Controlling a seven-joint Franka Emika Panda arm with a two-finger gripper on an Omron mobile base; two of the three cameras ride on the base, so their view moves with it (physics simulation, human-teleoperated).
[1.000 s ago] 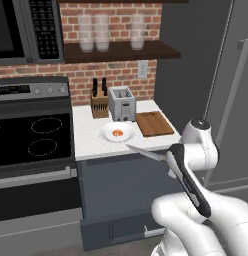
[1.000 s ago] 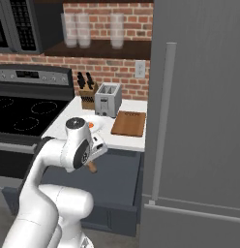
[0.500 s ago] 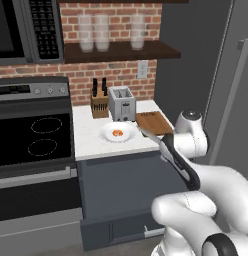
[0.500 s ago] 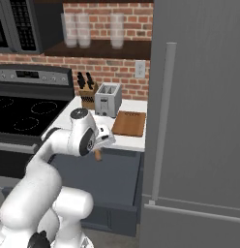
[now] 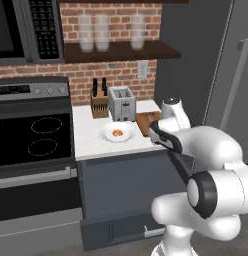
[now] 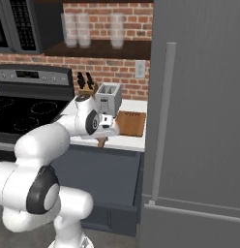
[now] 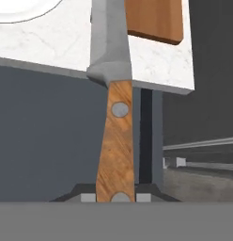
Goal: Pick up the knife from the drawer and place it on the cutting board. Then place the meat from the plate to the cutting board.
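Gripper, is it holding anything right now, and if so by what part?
Yes: the gripper holds the knife by the middle of its wooden handle, blade pointing away over the counter.

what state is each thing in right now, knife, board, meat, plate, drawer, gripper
knife: held by its wooden handle, blade out over the counter edge
gripper: shut on the knife
cutting board: bare, on the counter
meat: on the plate
plate: holds the meat
drawer: pulled open

There is one plate [image 5: 117,133] with one bit of meat [image 5: 117,132]. One cutting board [image 6: 130,123], one toaster [image 5: 121,103] and one knife block [image 5: 99,105]. One brown-handled knife [image 7: 116,117]. Three stacks of cups [image 5: 101,33] on the shelf [image 5: 121,50].
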